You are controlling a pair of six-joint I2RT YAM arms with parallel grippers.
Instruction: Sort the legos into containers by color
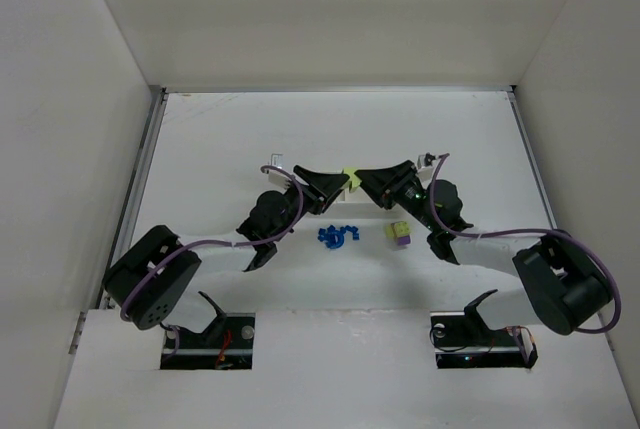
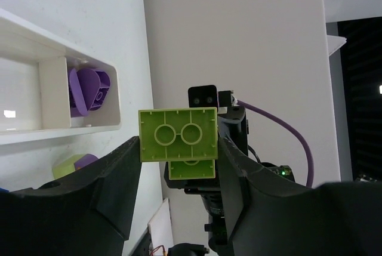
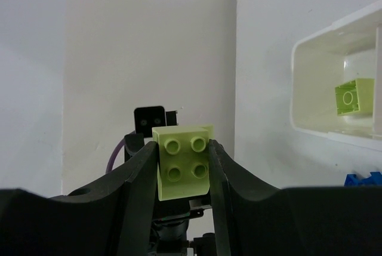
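My left gripper (image 1: 338, 183) and right gripper (image 1: 363, 180) meet tip to tip above the table's middle, over the white tray (image 1: 273, 162). Each is shut on a yellow-green lego. In the left wrist view the left gripper (image 2: 179, 151) pinches one lego (image 2: 178, 134) by its sides, hollow underside showing, with the other lego (image 2: 191, 170) right behind it. The right gripper (image 3: 182, 166) clamps a four-stud lego (image 3: 181, 159). I cannot tell whether the two are joined. A tray (image 2: 59, 83) compartment holds a purple lego (image 2: 89, 92); another tray (image 3: 310, 83) compartment holds a yellow-green one (image 3: 353, 96).
A small heap of blue legos (image 1: 338, 236) lies on the table in front of the grippers. To its right stands a yellow-green and purple stack (image 1: 399, 233). White walls enclose the table on the left, right and back.
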